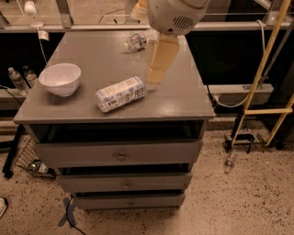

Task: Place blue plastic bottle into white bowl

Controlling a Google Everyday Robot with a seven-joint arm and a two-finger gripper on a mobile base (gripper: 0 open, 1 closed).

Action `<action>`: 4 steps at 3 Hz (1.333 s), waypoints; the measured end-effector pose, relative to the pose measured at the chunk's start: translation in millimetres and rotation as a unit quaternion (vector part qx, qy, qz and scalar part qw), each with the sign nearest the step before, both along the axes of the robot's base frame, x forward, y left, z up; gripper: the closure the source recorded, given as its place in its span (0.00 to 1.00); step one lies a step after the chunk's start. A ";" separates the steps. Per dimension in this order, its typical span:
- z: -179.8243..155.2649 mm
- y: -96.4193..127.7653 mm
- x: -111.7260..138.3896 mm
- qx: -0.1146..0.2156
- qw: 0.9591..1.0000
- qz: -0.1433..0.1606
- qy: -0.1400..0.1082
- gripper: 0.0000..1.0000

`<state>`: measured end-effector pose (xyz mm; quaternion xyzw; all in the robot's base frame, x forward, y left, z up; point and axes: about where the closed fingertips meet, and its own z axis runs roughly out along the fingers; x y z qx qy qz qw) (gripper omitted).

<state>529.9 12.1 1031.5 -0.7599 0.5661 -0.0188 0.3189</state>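
Observation:
The blue plastic bottle (120, 94) lies on its side near the front of the grey cabinet top (179, 98), its pale blue-and-white label facing up. The white bowl (60, 79) stands upright and empty to its left, a short gap away. My gripper (156, 75) hangs from the white arm housing (177, 13) and points down at the bottle's right end. It covers the bottle's cap. I cannot tell whether it touches the bottle.
A small clear water bottle (138, 41) lies at the back of the cabinet top, behind the gripper. The cabinet has drawers (120, 156) below. A yellow frame (266, 78) stands to the right, and bottles (18, 80) stand on a ledge at the left.

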 end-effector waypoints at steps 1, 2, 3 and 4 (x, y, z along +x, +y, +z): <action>-47.9 2.3 44.3 -0.017 0.999 0.027 0.037 0.00; -96.6 9.6 75.5 -0.055 0.995 0.043 0.073 0.00; -136.5 19.4 94.9 -0.111 0.987 0.058 0.102 0.00; -164.9 28.2 105.0 -0.157 0.977 0.071 0.126 0.13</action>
